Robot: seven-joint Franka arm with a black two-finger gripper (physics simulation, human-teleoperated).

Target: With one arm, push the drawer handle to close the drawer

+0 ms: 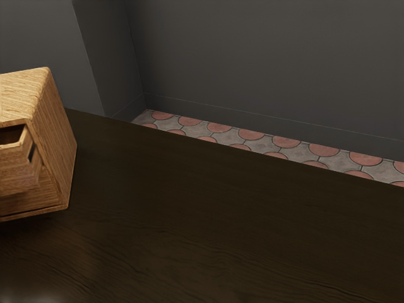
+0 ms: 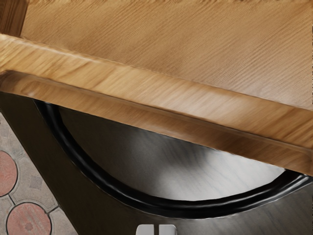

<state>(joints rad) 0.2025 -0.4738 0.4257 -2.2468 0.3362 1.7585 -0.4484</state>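
Drawer [image 1: 17, 169] at the exterior view's left edge, partly out of the cabinet [image 1: 55, 148], which stands on the table [image 1: 221, 221]; task not done, closing push is the step in hand. Handle [image 2: 195, 208]: black, smooth, glossy bow, standing out from the wooden front [image 2: 146, 93], both ends meeting the wood.

Gripper [image 2: 156, 229]: fingertips pressed together side by side, only a thin seam between them, nothing pinched; they lie just beside the outer curve of the bow, near its middle; contact with it cannot be told.

Handling, judged: bow looks rigid, should pass force straight to the front without bending; glossy surface probably slippery, so a tip pushing off-square may skate along the curve; drawer likely light, sliding with mild friction; wood sturdy enough for a firm, slow push; cabinet may creep on the table if the slide binds.

Where to take it: no grasp needed; bear with the closed tips on the middle of the bow, in line with the slide; a push near either end could cock the drawer and jam it; keep the tips from slipping over or under the bow; ease off once the front seats.
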